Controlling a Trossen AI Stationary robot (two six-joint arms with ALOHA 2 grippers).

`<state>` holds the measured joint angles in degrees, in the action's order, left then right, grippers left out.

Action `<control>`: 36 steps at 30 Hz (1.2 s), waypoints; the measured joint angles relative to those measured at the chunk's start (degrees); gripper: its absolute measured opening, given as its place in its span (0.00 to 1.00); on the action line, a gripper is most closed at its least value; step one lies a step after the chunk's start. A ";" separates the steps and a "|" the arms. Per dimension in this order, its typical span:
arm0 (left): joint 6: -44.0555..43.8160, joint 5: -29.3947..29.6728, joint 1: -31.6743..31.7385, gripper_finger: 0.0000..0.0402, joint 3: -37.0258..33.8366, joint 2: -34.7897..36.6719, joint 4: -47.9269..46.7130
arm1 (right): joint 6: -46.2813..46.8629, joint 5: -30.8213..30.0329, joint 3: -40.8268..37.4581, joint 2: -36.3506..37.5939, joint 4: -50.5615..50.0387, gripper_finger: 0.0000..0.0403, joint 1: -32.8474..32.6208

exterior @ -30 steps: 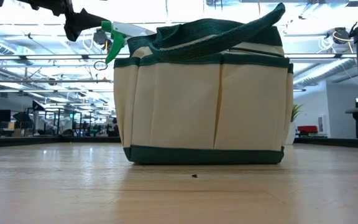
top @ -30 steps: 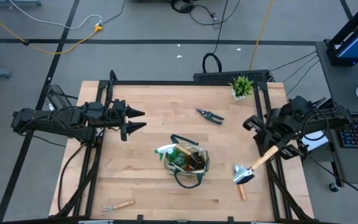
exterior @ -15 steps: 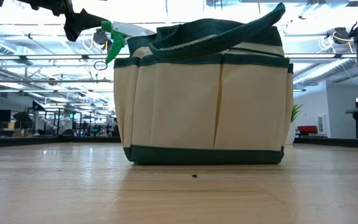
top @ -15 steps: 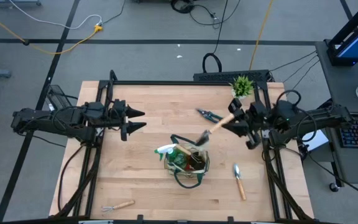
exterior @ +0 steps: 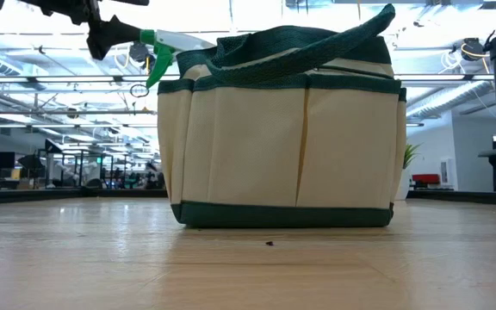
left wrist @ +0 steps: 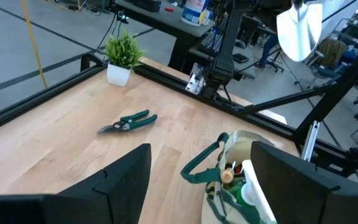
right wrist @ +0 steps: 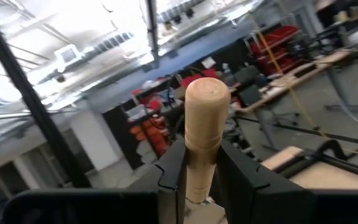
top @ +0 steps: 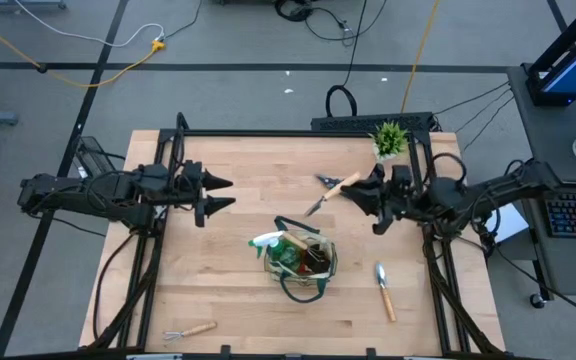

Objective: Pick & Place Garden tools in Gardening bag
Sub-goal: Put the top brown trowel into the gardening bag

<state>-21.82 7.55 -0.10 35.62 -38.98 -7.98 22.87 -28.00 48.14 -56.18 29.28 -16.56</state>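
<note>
My right gripper (top: pixel 366 190) is shut on a trowel (top: pixel 333 192) with a wooden handle. It holds it in the air over the far middle of the table, beside the dark pruning shears (top: pixel 325 181) lying there. The trowel's pale blade (left wrist: pixel 299 26) shows high in the left wrist view. The beige bag with green trim (top: pixel 300 260) stands at the table's middle, with the green spray bottle (top: pixel 268 243) sticking out of it. My left gripper (top: pixel 223 195) is open and empty, to the left of the bag. My right gripper pinches the trowel's wooden handle (right wrist: pixel 199 163) between its two fingers (right wrist: pixel 173 171), a little below the rounded free end (right wrist: pixel 207 99), which sticks out past them. The trowel is lifted clear and tilted, with its blade toward the table's left.
A second tool with a wooden handle and metal head (top: pixel 383 290) lies near right, and a small rake (top: pixel 190 329) lies near left. A potted green plant (top: pixel 389 138) stands at the far right corner. Black frame rails border the table.
My right gripper has carried the trowel up from the table's near right, beside the second tool, toward the far edge and the left, to above the shears. The gripper has turned, and the trowel has swung round with its blade toward the left.
</note>
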 joint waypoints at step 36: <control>0.52 0.04 0.00 0.70 0.00 0.00 -3.94 | 5.70 5.80 19.82 -23.39 -45.32 0.14 -5.62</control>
<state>-21.30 7.60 -0.10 35.62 -38.98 -11.92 28.57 -22.20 67.96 -79.57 -16.04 -22.18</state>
